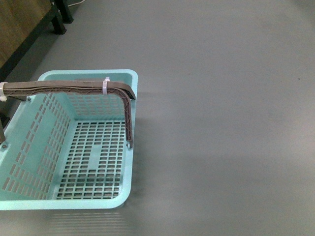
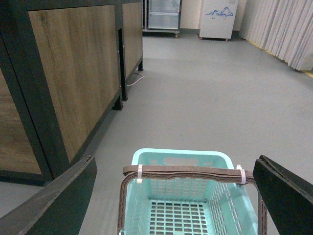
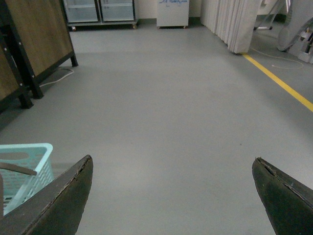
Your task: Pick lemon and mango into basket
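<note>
The light teal basket (image 1: 29, 147) stands on the grey floor at the front left, empty, its brown ribbed handles (image 1: 74, 87) raised and tied with white zip ties. It also shows in the left wrist view (image 2: 146, 157) and its corner in the right wrist view (image 3: 41, 156). My left gripper (image 2: 176, 164) is open and empty, above the basket's near side. My right gripper (image 3: 172, 164) is open and empty over bare floor to the right of the basket. The lemon and the mango are out of view. Neither arm shows in the front view.
Dark-framed wooden shelving units (image 2: 73, 68) stand on the left, also seen in the front view's top left corner (image 1: 24, 24). Refrigerated cabinets (image 3: 100, 10) and white curtains (image 3: 230, 19) line the far wall. A yellow floor line (image 3: 279, 81) runs on the right.
</note>
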You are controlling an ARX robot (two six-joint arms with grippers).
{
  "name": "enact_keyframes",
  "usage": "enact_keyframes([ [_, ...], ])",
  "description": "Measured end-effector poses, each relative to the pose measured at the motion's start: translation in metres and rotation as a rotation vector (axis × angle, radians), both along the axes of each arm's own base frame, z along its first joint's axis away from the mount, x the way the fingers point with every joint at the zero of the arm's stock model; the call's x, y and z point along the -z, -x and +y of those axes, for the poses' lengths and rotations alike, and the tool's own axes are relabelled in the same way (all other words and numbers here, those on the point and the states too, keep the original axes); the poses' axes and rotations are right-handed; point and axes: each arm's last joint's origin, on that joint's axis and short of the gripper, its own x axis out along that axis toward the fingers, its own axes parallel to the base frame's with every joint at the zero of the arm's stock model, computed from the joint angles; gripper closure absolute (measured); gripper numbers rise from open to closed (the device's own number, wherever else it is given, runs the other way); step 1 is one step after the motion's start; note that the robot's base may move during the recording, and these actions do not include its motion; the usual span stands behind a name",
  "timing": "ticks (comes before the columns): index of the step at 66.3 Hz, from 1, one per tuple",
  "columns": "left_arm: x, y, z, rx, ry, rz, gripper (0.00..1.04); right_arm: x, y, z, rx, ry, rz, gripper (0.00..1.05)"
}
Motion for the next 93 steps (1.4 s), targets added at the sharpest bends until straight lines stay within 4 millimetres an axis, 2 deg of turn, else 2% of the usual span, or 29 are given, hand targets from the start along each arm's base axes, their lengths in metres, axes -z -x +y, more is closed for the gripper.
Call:
enact_keyframes([
  [18,0.0,0.0,0.0,-0.006,0.001,0.003,0.07,0.0,0.0,0.0,0.0,0.0,0.0,0.09],
  [23,0.0,-0.003,-0.002,-0.198,0.15,0.305,0.07,0.0,0.0,0.0,0.0,0.0,0.0,0.09],
  [28,-0.004,-0.015,-0.004,-0.241,0.35,0.394,0.07,0.0,0.0,0.0,0.0,0.0,0.0,0.09],
  [37,-0.015,-0.051,0.001,-0.212,0.807,0.404,0.07,0.0,0.0,0.0,0.0,0.0,0.0,0.09],
  [42,-0.006,-0.074,0.0,-0.245,0.995,0.445,0.07,0.0,0.0,0.0,0.0,0.0,0.0,0.09],
  [47,0.014,-0.107,-0.006,-0.279,1.135,0.498,0.07,0.0,0.0,0.0,0.0,0.0,0.0,0.09],
  [61,0.066,-0.186,-0.036,-0.352,1.259,0.624,0.07,0.0,0.0,0.0,0.0,0.0,0.0,0.09],
  [72,0.099,-0.232,-0.053,-0.424,1.275,0.714,0.07,0.0,0.0,0.0,0.0,0.0,0.0,0.09],
  [79,0.108,-0.255,-0.058,-0.43,1.279,0.71,0.07,0.0,0.0,0.0,0.0,0.0,0.0,0.09],
  [93,0.106,-0.291,-0.057,-0.429,1.264,0.68,0.07,0.0,0.0,0.0,0.0,0.0,0.0,0.09],
])
